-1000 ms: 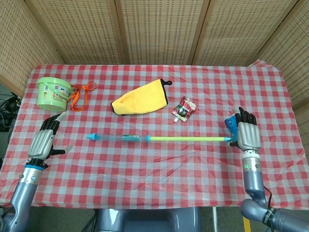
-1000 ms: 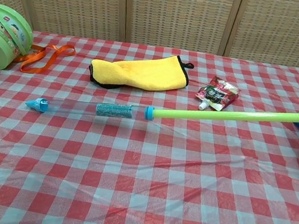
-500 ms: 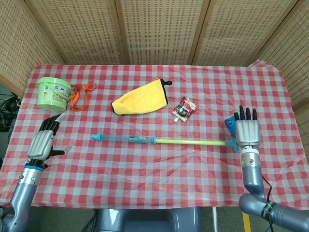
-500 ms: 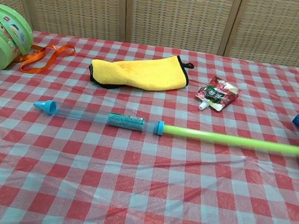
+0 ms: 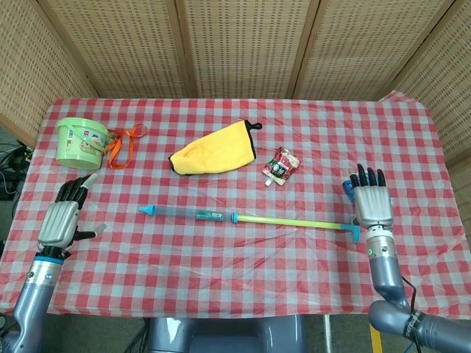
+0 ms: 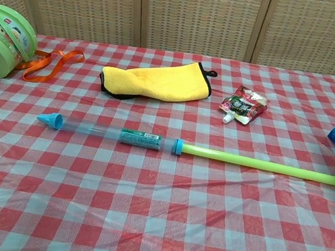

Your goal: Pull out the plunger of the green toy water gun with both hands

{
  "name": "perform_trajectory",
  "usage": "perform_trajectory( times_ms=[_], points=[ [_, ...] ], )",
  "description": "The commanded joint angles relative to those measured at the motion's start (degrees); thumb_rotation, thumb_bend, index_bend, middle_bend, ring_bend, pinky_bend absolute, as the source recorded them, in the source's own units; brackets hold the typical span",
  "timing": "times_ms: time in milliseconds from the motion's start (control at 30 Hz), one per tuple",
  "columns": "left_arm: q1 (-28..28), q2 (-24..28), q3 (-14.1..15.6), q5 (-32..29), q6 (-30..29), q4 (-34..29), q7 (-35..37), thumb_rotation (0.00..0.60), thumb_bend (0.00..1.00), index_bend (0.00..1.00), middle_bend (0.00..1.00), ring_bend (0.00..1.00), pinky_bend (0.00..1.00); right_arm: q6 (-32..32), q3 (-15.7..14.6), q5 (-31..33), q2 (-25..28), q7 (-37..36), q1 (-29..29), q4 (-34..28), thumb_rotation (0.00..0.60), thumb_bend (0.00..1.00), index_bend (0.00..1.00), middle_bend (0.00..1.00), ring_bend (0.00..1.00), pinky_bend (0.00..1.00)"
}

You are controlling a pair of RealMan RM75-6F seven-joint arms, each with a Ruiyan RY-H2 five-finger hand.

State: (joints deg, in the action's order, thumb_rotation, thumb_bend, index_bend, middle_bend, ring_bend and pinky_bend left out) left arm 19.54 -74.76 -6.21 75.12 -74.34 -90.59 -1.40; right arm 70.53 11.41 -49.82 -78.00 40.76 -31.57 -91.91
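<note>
Water gun (image 5: 188, 213) lies mid-table, plunger (image 5: 294, 221) extended toward right edge. Left hand (image 5: 60, 219) and right hand (image 5: 372, 206) flank it, fingers spread, holding nothing. Green bucket (image 5: 81, 140) at far-left corner.

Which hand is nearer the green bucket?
Left. The left hand hovers open just below the bucket at the table's left edge; the right hand is far across the table by the plunger's handle end.
</note>
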Motion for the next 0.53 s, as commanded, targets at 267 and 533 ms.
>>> perform_trajectory(
  times_ms=[267,533],
  points=[
    [-5.34,0.89,5.28,5.76,-5.94,1.35,-3.41,0.6,0.18,0.0,0.0,0.0,0.0,12.1,-11.63,-30.55,3.34,-31.52,13.48,3.99,0.6,0.0,0.0,0.0,0.0,0.0],
    [-6.3,0.49,4.9,5.96,-6.43,2.12,-3.72,0.6,0.18,0.0,0.0,0.0,0.0,13.91,-11.83,-34.0,2.74,-37.42,15.88,7.31,0.6,0.0,0.0,0.0,0.0,0.0]
  ],
)
